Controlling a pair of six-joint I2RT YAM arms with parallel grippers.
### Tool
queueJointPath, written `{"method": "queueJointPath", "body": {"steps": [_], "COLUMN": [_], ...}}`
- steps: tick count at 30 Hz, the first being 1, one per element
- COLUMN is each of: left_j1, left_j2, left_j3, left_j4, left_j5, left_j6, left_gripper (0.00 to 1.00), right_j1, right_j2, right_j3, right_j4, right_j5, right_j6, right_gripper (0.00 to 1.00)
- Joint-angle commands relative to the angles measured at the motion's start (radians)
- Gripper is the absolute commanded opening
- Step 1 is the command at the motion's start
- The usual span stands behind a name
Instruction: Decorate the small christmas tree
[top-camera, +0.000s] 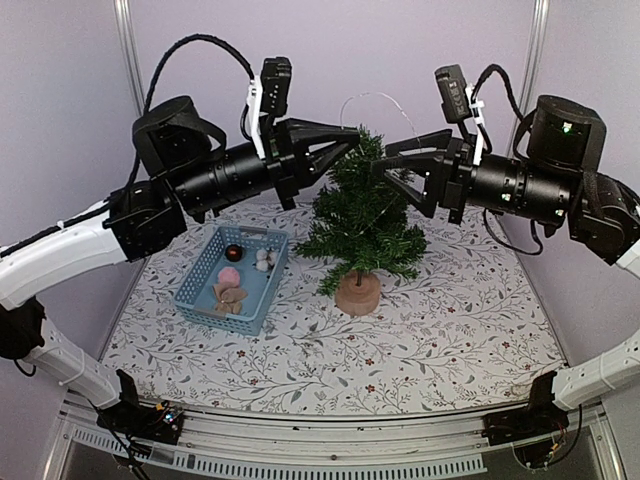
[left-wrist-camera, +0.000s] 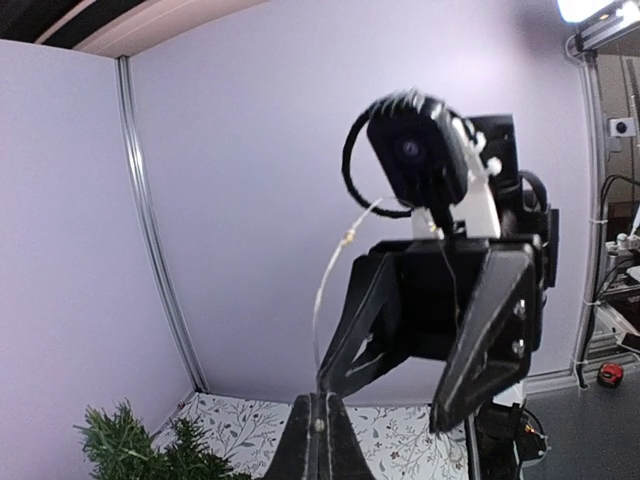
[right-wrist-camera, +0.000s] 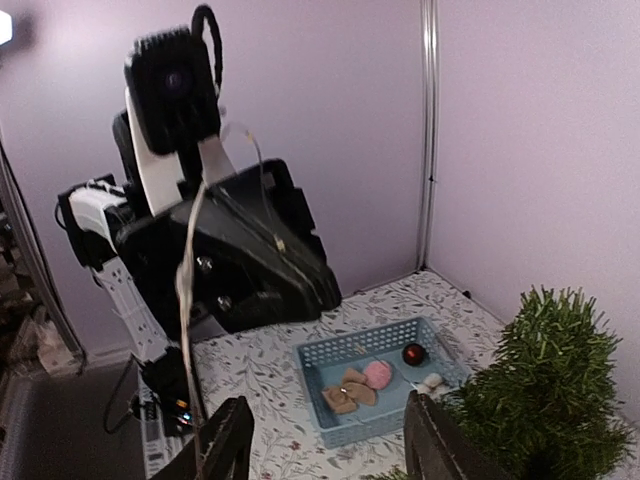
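At frame centre, above the small christmas tree (top-camera: 360, 220), the left gripper (top-camera: 350, 142) is clamped shut, seemingly pinching a thin wire (top-camera: 380, 95) for draping. The right gripper (top-camera: 388, 160) stands part-open and grips nothing.

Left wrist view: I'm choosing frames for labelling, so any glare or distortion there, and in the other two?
Left wrist: lamp glares top right, wall post bows; right wrist: bright spot at the top left edge, tree sharp; top external: even light, soft shadows, wire faint.
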Motion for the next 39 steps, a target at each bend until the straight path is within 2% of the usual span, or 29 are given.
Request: {"method": "queueJointPath", "body": {"steps": [1, 3, 5, 13, 21, 27, 31, 39], "left_j1": [0.008, 0.008, 0.008, 0.01, 0.017, 0.039, 0.089, 0.153], "left_j2": [-0.004, -0.001, -0.002, -0.003, -0.004, -0.019, -0.036, -0.008], "left_j3": [0.094, 0.112, 0.127, 0.159, 0.159, 0.13, 0.141, 0.25], "left_j4": [-0.048, -0.067, -0.084, -0.121, -0.116, -0.124, -0.195, -0.48], "left_j5": [0.04, 0.04, 0.033, -0.008, -0.028, -0.057, -0.092, -0.049], "left_j6": [-0.042, -0.042, -0.042, -0.043, -0.042, -0.081, -0.107, -0.118], "left_gripper": [0.0, 0.0, 0.0, 0.0, 0.0, 0.0, 0.0, 0.0], "right_j1": [-0.009, -0.011, -0.01, -0.01, -0.011, -0.011, -0.018, -0.055], "right_j2": [-0.04, -0.04, -0.036, -0.051, -0.064, -0.054, -0.085, -0.077], "right_j3": [-0.083, -0.114, -0.135, -0.231, -0.277, -0.246, -0.208, -0.07], "right_j4": [0.1, 0.129, 0.152, 0.236, 0.272, 0.258, 0.199, -0.025], "right_j5": [0.02, 0.008, -0.004, -0.037, -0.062, -0.046, 0.015, 0.147], "right_j6": [0.043, 0.046, 0.053, 0.091, 0.11, 0.097, 0.107, 0.126], "right_gripper": [0.62, 0.67, 0.69, 0.64, 0.37, 0.0, 0.0, 0.0]}}
